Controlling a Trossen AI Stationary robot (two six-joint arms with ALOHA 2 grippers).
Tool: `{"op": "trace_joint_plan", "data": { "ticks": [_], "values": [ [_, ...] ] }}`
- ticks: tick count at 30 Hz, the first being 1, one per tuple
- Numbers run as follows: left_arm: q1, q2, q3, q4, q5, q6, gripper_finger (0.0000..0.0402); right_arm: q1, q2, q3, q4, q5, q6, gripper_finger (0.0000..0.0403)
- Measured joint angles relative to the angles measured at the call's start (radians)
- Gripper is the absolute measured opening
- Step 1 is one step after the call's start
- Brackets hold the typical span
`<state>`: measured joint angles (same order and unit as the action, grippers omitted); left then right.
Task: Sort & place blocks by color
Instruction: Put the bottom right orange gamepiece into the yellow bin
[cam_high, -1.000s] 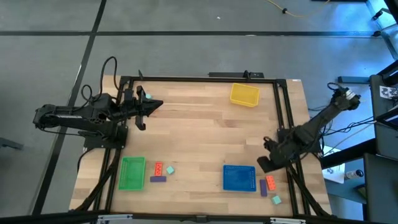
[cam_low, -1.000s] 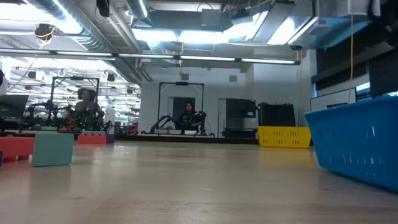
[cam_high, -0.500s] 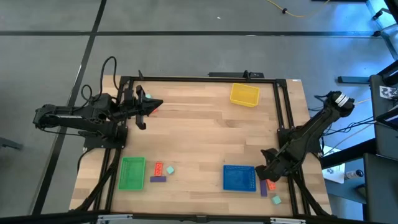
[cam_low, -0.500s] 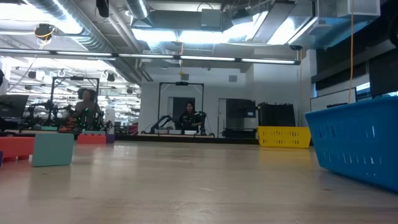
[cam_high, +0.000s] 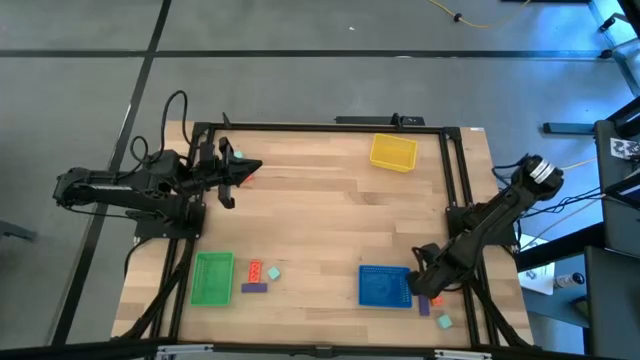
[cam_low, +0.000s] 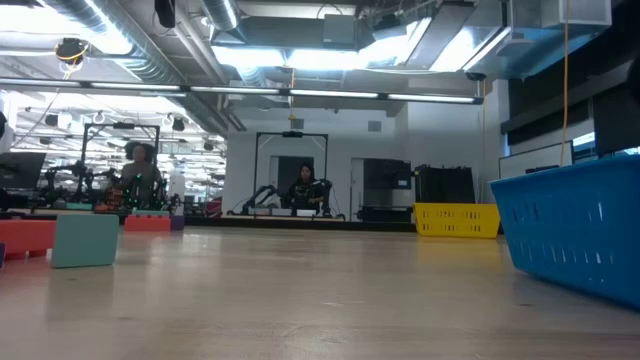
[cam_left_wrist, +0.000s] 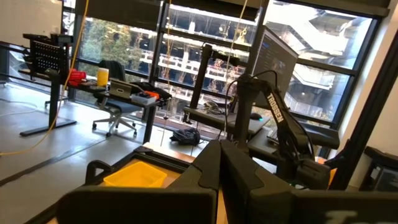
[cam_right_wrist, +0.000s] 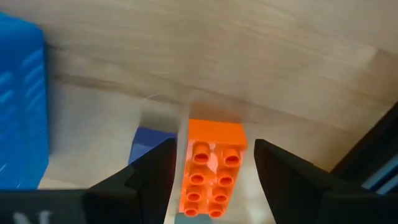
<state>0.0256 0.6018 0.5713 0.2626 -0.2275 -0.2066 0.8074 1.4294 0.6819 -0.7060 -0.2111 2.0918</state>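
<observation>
Right gripper (cam_right_wrist: 211, 165) hovering over studded orange-red rectangular block (cam_right_wrist: 210, 168) beside blue plastic tray (cam_high: 384, 287) on wooden counter (cam_high: 330, 210), fingers spread, straddling block. Left gripper (cam_high: 250, 167) idling at far corner, fingers closed. Risk: finger clipping adjacent purple block (cam_right_wrist: 149, 144), skewing grasp.

Nine blocks (cam_high: 254, 271) visible, perhaps; three trays (cam_high: 212, 277).

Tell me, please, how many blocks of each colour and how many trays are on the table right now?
Orange blocks: 3
Purple blocks: 3
Mint blocks: 3
Trays: 3, green, blue, yellow
Total: 9 blocks visible and 3 trays
</observation>
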Motion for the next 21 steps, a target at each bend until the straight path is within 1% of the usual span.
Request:
{"op": "trace_joint_plan", "data": {
  "ticks": [8,21],
  "values": [
    [0.0,0.0,0.0,0.0,0.0,0.0,0.0,0.0,0.041,0.0,0.012,0.0,0.001,0.0219],
    [0.0,0.0,0.0,0.0,0.0,0.0,0.0,0.0,0.044,0.0,0.014,-0.003,0.022,0.0219]
  ]
}}
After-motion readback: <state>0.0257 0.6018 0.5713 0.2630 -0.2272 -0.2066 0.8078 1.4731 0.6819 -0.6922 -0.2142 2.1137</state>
